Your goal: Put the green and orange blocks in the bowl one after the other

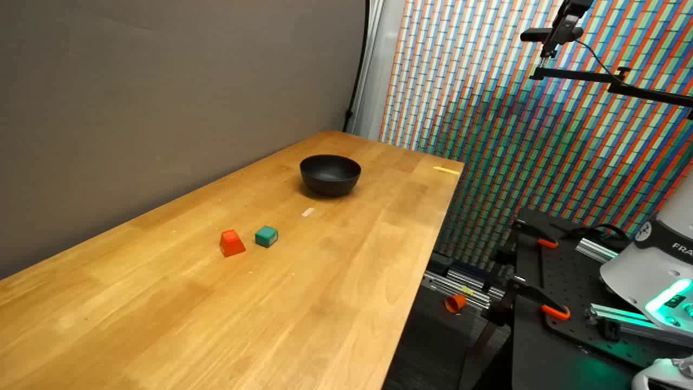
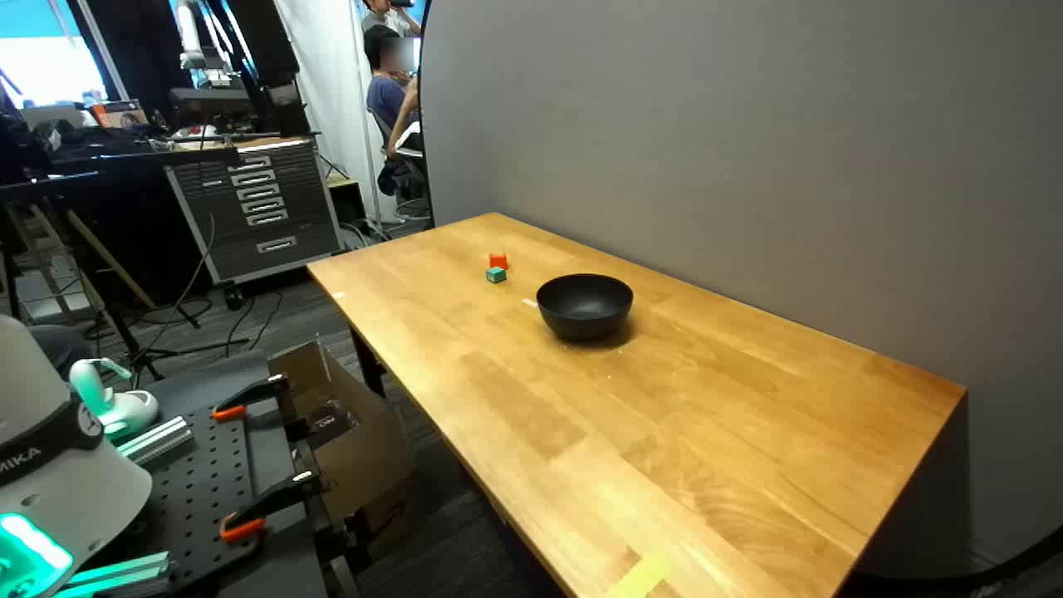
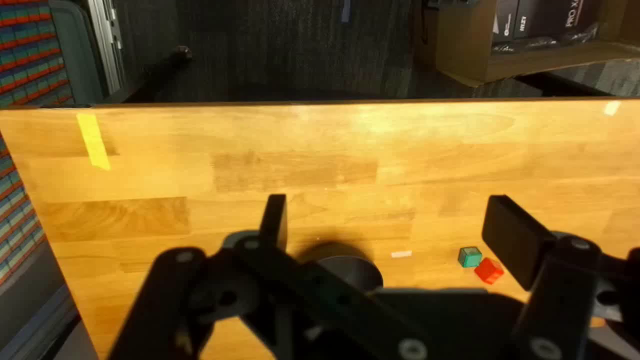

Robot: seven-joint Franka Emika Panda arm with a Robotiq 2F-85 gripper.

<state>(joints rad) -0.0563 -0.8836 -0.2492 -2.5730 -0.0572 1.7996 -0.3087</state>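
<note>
A small green block (image 1: 266,236) lies on the wooden table, close to an orange-red block (image 1: 232,243) with sloped sides. The green block (image 2: 496,275) and orange block (image 2: 498,261) also show in an exterior view. In the wrist view, the green block (image 3: 470,257) and orange block (image 3: 489,271) appear near the right finger. A black round bowl (image 1: 330,176) stands upright on the table; its inside shows no block in both exterior views. It is partly hidden by the gripper in the wrist view (image 3: 352,270). My gripper (image 3: 388,220) is open and empty, high above the table.
The wooden table (image 1: 325,303) has a grey wall panel (image 2: 747,166) along its far long side. Yellow tape (image 1: 446,170) marks one end, and a small white tape piece (image 1: 307,212) lies between bowl and blocks. The robot base (image 1: 655,271) stands beside the table.
</note>
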